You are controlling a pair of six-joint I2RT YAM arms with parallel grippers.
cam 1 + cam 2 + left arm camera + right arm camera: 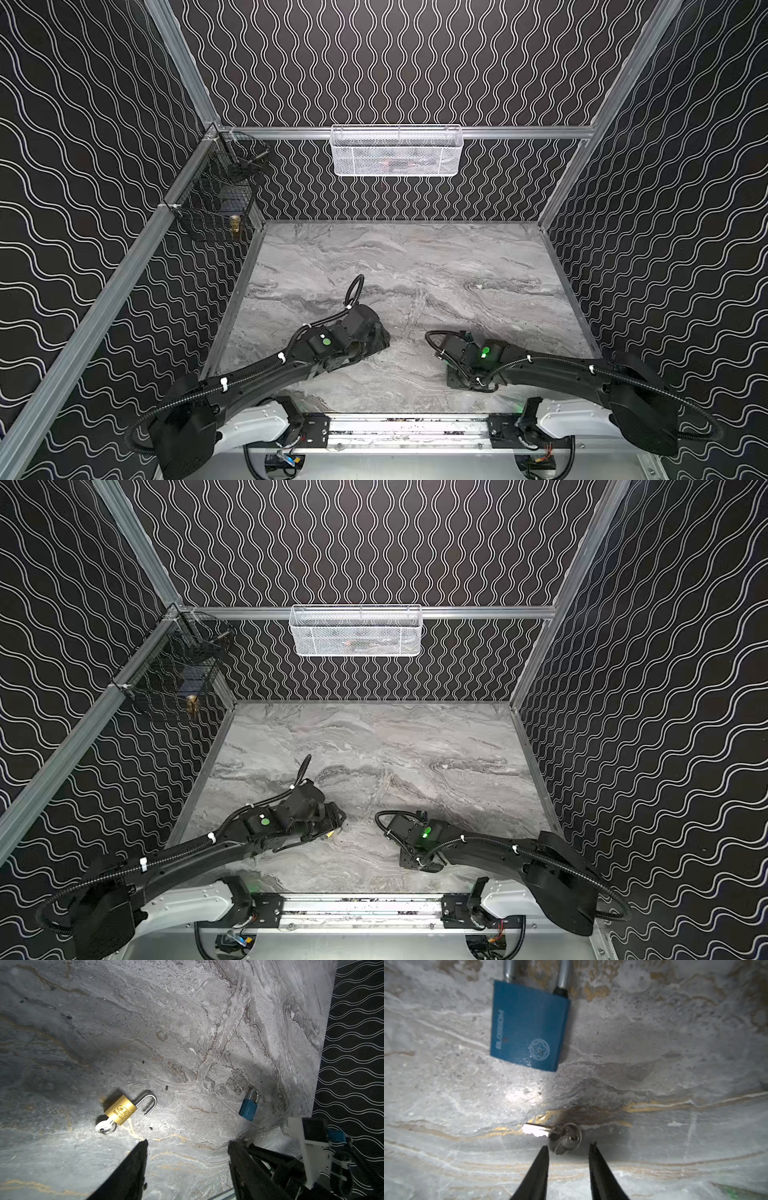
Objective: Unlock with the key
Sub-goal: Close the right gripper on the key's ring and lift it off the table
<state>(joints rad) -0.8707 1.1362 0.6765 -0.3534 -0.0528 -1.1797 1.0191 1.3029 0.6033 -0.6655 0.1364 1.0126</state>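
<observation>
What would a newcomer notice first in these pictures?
A brass padlock lies on the grey marble tabletop with its shackle swung open and a silver key in its base. A blue rectangular padlock, shackle closed, lies apart from it, with silver keys on a ring ahead of the open right gripper.

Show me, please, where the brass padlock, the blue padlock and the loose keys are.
Brass padlock (121, 1110): left wrist view, centre of body.
Blue padlock (527, 1028): right wrist view, centre of body.
Loose keys (568, 1139): right wrist view, key head at ring.

Blue padlock (527, 1026), gold padlock (121, 1108)
</observation>
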